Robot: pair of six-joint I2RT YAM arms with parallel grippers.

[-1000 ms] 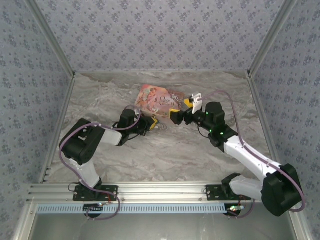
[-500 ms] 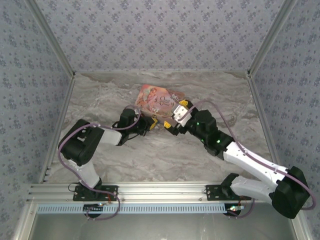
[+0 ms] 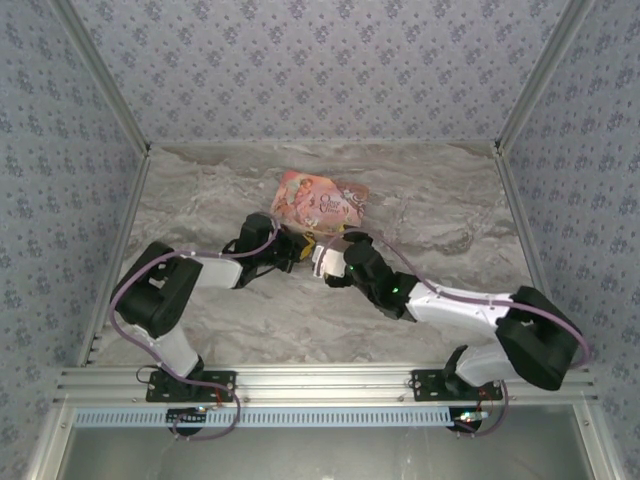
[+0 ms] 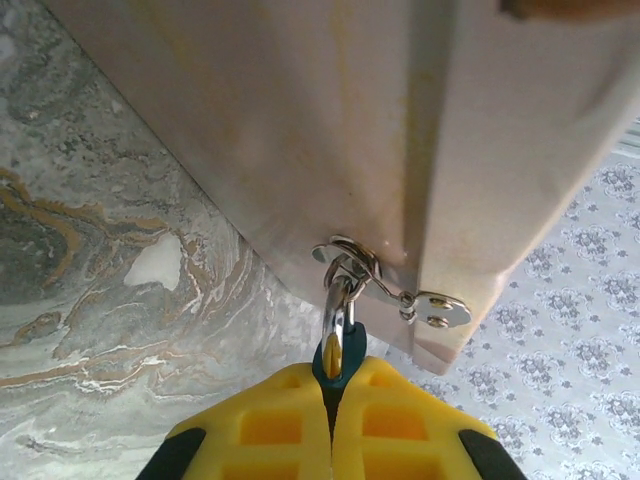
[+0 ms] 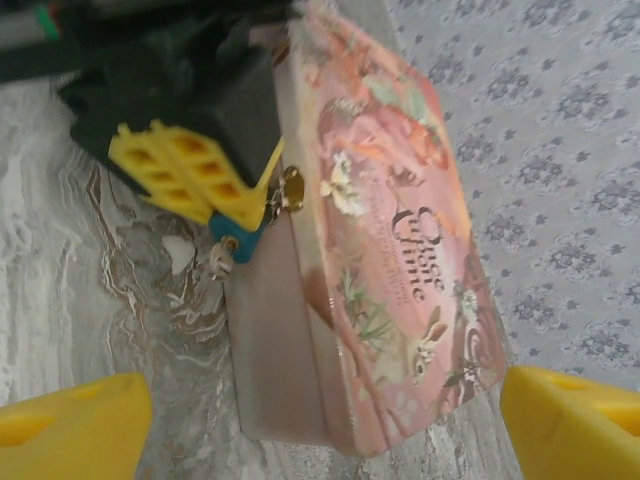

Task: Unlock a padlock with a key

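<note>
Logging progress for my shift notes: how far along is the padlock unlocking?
Done: left gripper shut on the padlock, whose shackle loops through the hasp of the pink box and looks closed. In hand: right gripper, open and empty, facing the lock. Left: gripping the key, turning it, releasing the shackle.

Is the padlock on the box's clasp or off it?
On: the padlock shackle loops through the clasp ring of the pink box; left fingers pinch the blue lock body.

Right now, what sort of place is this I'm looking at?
Likely a tabletop robot test cell, not a home: left arm and right arm bolted to an aluminium rail, a marble-patterned table, and patterned wall panels boxing it in.
</note>
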